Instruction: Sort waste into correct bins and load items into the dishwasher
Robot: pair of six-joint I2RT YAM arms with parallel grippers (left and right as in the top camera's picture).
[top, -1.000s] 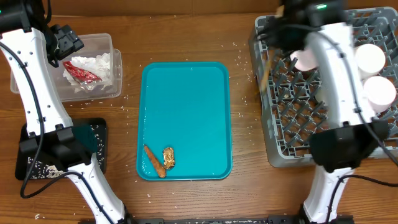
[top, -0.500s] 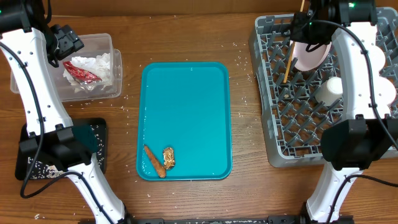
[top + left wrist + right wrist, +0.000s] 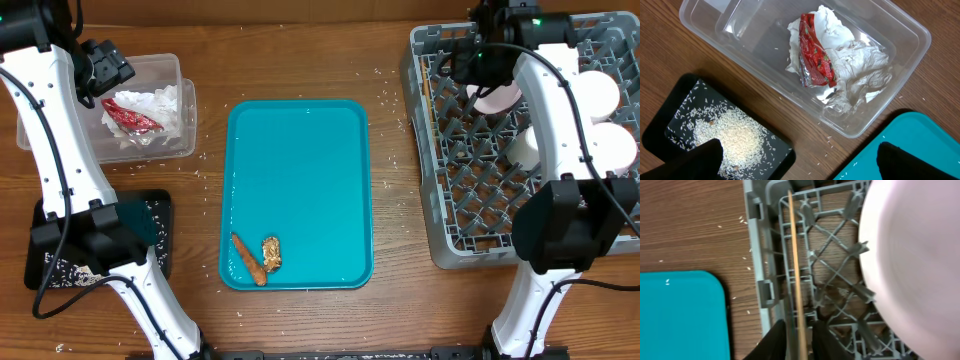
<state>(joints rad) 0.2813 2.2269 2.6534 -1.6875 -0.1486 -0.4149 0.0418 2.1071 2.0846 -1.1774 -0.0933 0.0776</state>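
A grey dishwasher rack [image 3: 460, 200] stands at the right with a pink bowl [image 3: 495, 98] and white cups [image 3: 610, 145] in it. My right gripper [image 3: 478, 60] hangs over the rack's back left corner. In the right wrist view it [image 3: 799, 335] is letting go of a thin wooden chopstick [image 3: 794, 255] that points down along the rack's left wall [image 3: 765, 245], beside the bowl [image 3: 910, 255]. My left gripper [image 3: 805, 162] is open and empty above the clear waste bin [image 3: 900, 30], which holds a red packet [image 3: 815, 60] and white tissue [image 3: 860, 75].
A teal tray [image 3: 300, 170] lies in the middle with an orange carrot piece [image 3: 248, 258] and a brown lump [image 3: 271, 252] at its front left. A black tray [image 3: 670, 120] with rice sits at the front left. Rice grains lie scattered on the wooden table.
My right arm swung the chopstick right over the rack's back, then back left and lower along the rack's left side. The left arm has not moved.
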